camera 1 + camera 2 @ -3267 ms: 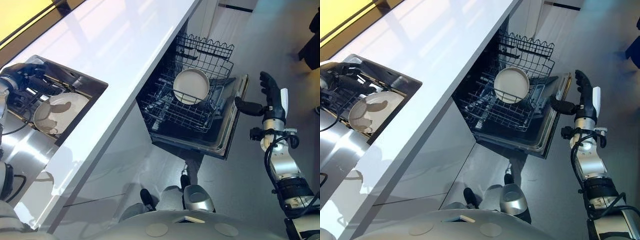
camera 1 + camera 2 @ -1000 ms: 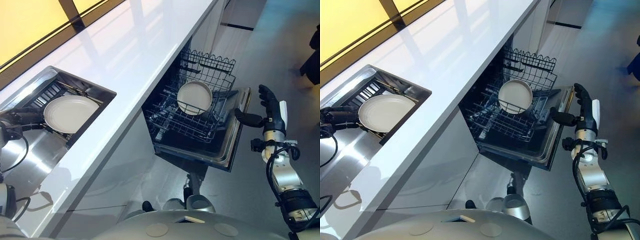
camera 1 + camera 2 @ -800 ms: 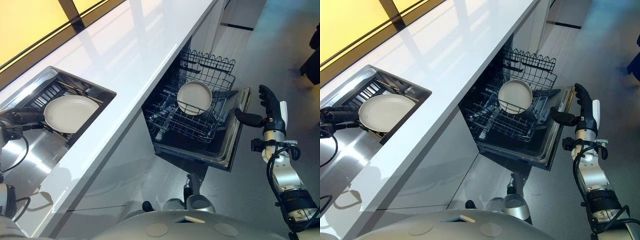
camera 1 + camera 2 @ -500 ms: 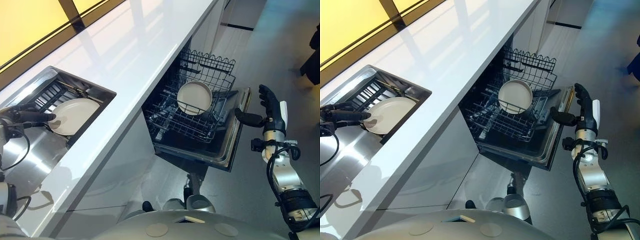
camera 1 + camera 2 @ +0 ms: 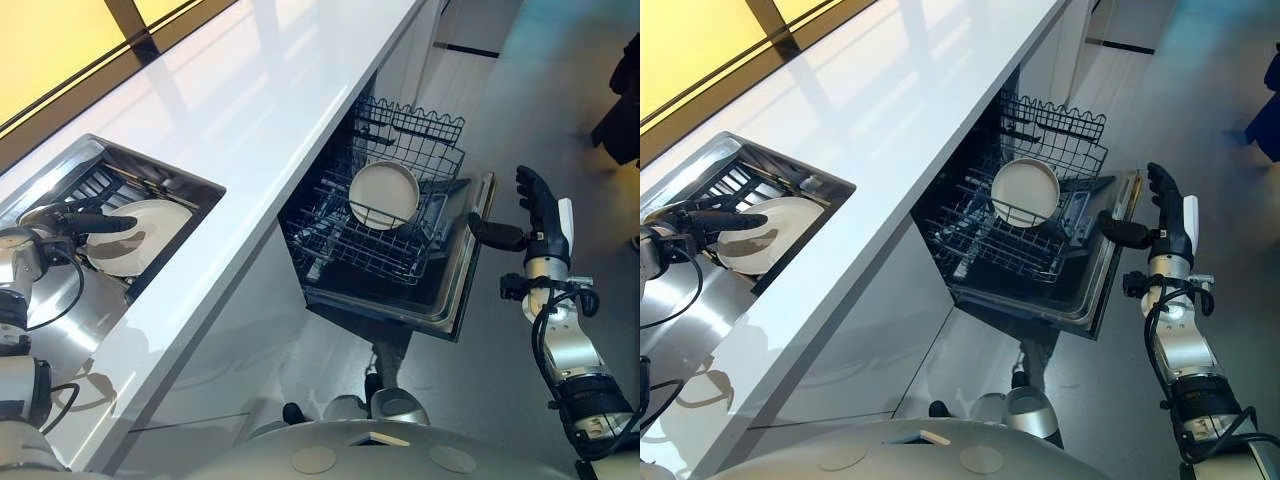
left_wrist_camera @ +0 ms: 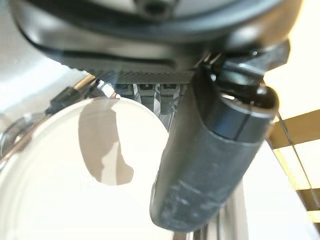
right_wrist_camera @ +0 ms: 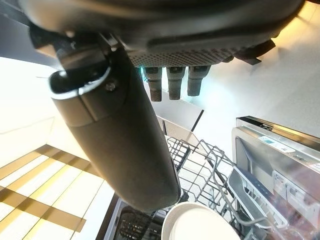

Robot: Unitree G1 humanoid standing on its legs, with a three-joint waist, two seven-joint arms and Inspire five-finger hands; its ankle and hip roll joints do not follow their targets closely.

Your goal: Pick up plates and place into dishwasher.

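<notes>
"Where's the plate?"
"One plate lies in the steel sink, sunk in the glossy white counter. The left hand reaches over it, fingers straight."
"And the dishwasher?"
"Open onto the grey floor, another plate flat in its rack. The right hand hangs beside it, fingers spread."

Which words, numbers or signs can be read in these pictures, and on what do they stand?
No text is legible.
Small printed marks on the silver metal edge of the open dishwasher door: too blurred to read.
The round white plate in the dark wire rack: no print visible.
</notes>
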